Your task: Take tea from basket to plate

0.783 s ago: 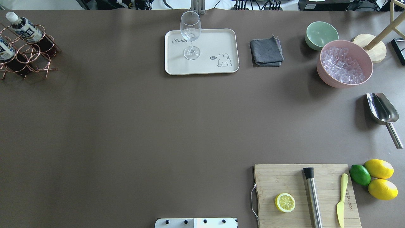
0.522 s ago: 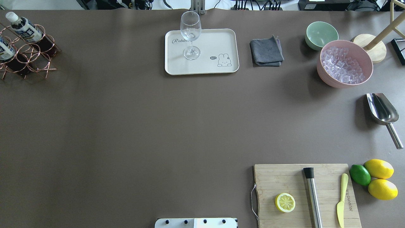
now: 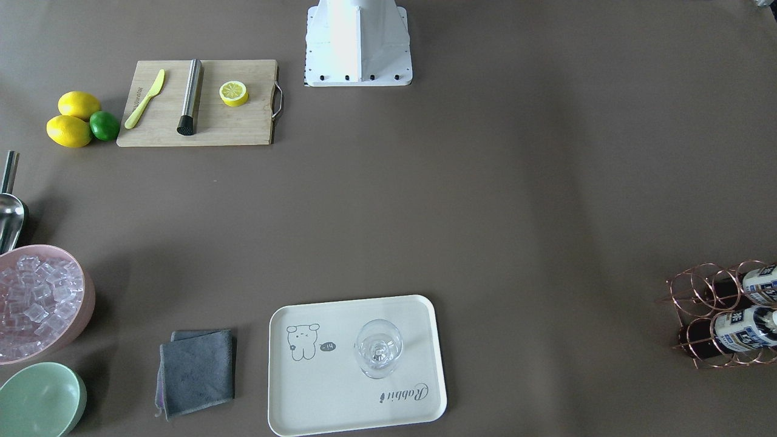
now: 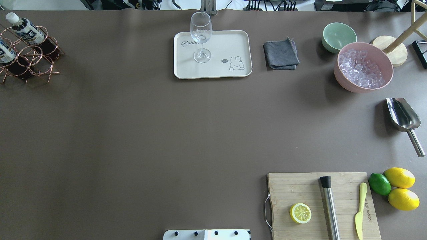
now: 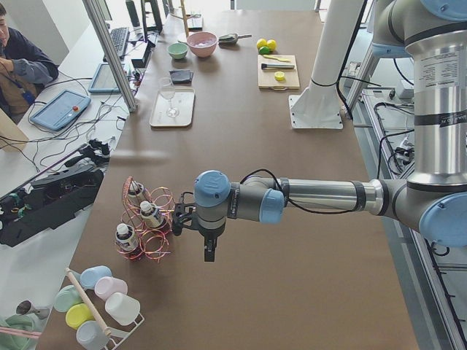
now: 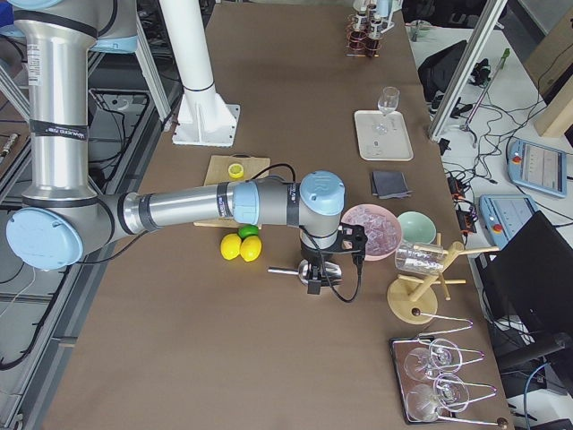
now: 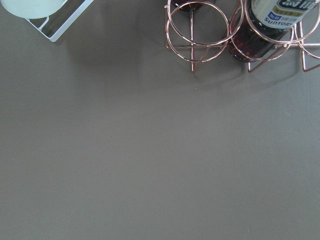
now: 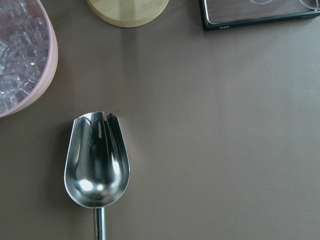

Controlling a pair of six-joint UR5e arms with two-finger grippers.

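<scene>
Where your tea (image 5: 151, 215) sits: in the basket (image 5: 157, 237) at the far left corner of the table (image 4: 133, 133). From the left end you can count three bottles tilted in its rings; overhead shows only two.
Your plate (image 4: 227, 43): at the far edge, mid-table, well apart from the basket. A glass (image 4: 201, 36) stands upright on it.
Your left gripper (image 5: 209, 251): hangs just beside the basket, fingers pointing down over bare table. You cannot tell whether they are apart or together — only the side camera catches them.
Its wrist view: basket rings and one bottle at the top edge.
Your right gripper (image 6: 315, 282): over the scoop (image 8: 97, 160), near the ice bowl (image 4: 347, 87) — fingers likewise impossible to judge.
</scene>
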